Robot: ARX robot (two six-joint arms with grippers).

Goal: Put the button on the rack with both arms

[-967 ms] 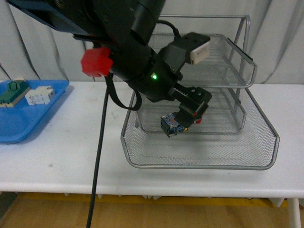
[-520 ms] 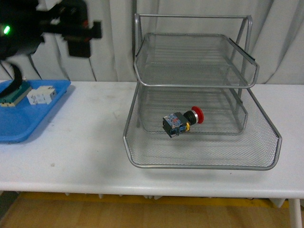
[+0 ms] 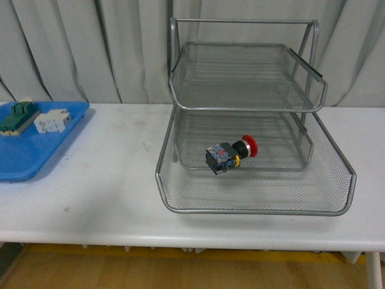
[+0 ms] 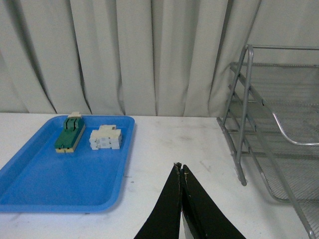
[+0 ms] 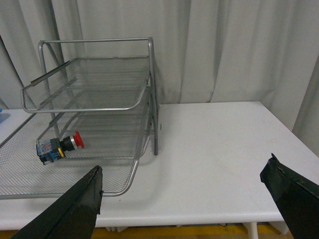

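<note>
The button [image 3: 230,155], with red cap, yellow collar and black-blue body, lies on its side on the bottom tier of the silver wire-mesh rack [image 3: 252,208]. It also shows in the right wrist view [image 5: 59,146], inside the rack [image 5: 89,107]. No arm shows in the front view. My left gripper [image 4: 180,168] is shut and empty above the white table, between the blue tray and the rack [image 4: 259,134]. My right gripper [image 5: 185,172] is open and empty, over the table to the right of the rack.
A flat blue tray [image 3: 27,159] at the table's left holds a green-and-cream block [image 3: 18,116] and a white block [image 3: 51,121]; both show in the left wrist view [image 4: 70,134] [image 4: 105,138]. Grey curtains hang behind the white table [image 3: 102,180].
Earlier an arm held the button over the rack's bottom tier. It let go and drew away up and to the left. It is now out of the front view; the button rests there.
</note>
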